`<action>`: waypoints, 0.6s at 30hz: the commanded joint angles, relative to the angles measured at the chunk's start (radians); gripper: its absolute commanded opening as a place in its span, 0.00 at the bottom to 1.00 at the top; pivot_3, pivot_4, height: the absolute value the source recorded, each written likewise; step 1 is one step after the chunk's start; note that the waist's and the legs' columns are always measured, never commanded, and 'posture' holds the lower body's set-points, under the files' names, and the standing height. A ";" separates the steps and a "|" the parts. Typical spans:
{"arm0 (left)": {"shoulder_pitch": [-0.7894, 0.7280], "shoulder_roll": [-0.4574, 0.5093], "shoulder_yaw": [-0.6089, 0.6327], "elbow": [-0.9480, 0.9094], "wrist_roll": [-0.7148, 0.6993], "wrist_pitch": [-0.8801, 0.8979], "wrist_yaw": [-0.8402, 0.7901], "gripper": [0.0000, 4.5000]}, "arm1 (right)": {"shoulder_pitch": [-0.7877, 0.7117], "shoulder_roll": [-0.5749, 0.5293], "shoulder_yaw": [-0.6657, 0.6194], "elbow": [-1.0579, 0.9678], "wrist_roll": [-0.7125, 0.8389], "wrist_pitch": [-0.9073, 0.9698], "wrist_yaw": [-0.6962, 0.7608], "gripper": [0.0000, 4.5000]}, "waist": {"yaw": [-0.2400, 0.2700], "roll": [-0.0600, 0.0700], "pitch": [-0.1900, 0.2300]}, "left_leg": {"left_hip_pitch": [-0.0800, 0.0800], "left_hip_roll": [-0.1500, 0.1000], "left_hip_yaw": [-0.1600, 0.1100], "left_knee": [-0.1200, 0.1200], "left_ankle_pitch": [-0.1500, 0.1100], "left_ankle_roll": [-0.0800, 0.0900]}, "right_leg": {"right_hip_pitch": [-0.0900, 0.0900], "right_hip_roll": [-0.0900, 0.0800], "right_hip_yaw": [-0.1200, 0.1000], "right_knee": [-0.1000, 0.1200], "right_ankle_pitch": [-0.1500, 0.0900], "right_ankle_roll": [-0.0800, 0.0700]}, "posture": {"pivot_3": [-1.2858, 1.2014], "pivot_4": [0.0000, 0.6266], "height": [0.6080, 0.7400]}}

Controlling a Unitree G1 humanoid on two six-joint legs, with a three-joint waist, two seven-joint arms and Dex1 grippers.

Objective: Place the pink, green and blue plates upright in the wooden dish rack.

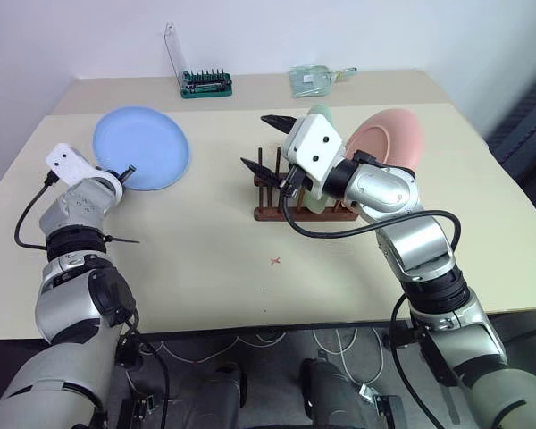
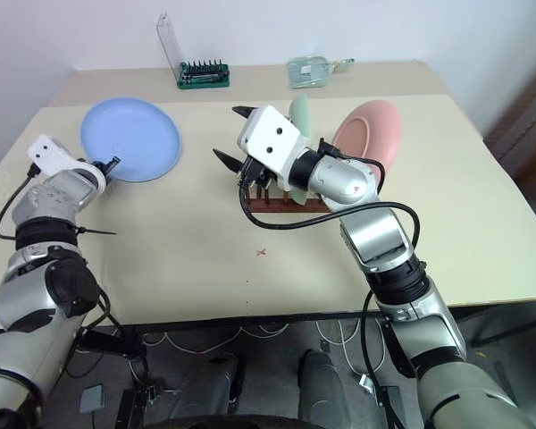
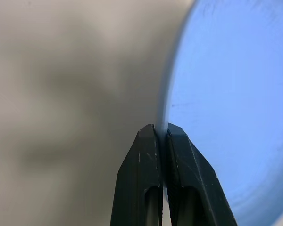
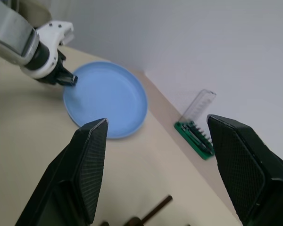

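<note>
Two robot arms are reaching over the beige table (image 1: 223, 286) from its near edge. At the left, the left gripper (image 1: 128, 170) is pinching the near rim of the blue plate (image 1: 143, 143), its two black fingers pressed together on that rim (the left wrist view is showing this clearly). That plate is being held at a tilt, well apart from the wooden dish rack (image 1: 295, 210). Over the rack, the right gripper (image 1: 266, 143) is hovering with its fingers spread apart and nothing between them. Both the green plate (image 2: 299, 116) and the pink plate (image 1: 389, 138) are standing upright in the rack. Near the far wall a green bit set (image 1: 205, 85) is resting.
</note>
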 commanded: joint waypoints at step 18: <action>0.187 -0.116 -0.174 -1.286 -0.273 0.582 -0.014 0.00 | -0.106 -0.017 0.163 0.223 -0.484 -0.412 -0.082 1.00 | -0.001 -0.002 0.002 | -0.001 0.000 0.000 0.000 0.001 -0.002 | 0.000 0.001 0.001 0.000 0.000 0.000 | 0.52 0.24 1.00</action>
